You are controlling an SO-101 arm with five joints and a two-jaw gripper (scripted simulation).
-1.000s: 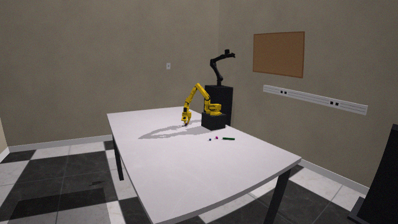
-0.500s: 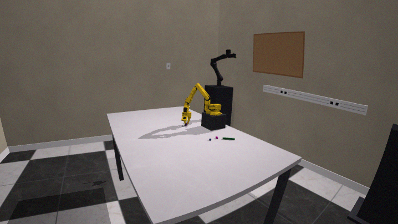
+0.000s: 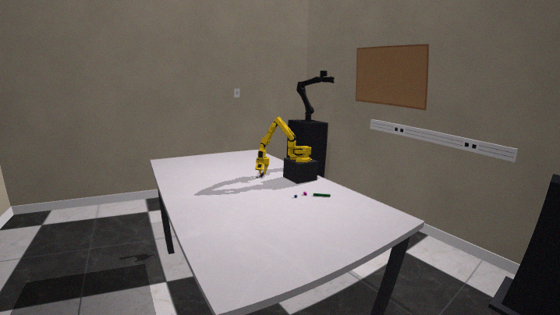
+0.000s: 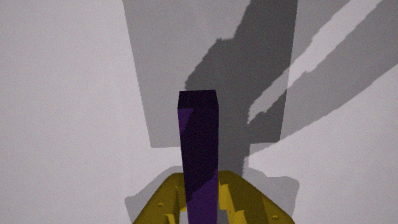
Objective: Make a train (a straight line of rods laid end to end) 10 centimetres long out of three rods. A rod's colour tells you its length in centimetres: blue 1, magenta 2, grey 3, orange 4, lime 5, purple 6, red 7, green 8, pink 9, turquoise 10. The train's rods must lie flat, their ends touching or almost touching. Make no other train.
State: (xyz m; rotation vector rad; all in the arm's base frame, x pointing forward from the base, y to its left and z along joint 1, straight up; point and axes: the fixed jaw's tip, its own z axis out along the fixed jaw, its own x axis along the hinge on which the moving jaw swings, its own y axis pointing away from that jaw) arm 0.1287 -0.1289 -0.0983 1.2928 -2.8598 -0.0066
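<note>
My yellow gripper (image 3: 260, 171) hangs low over the white table, left of the arm's black base. It is shut on a purple rod (image 4: 199, 155), which points out from between the fingers towards the table in the wrist view. In the exterior view the rod shows only as a dark tip (image 3: 259, 176) at the fingers, close to the table top. A green rod (image 3: 321, 194) lies flat to the right in front of the base. A magenta rod (image 3: 304, 193) and a blue rod (image 3: 295, 196) lie just left of it, apart from each other.
The arm's black base block (image 3: 299, 169) stands on the table's far side. A black pedestal with a dark camera arm (image 3: 311, 117) stands behind it. The arm's shadow (image 3: 239, 185) falls on the table to the left.
</note>
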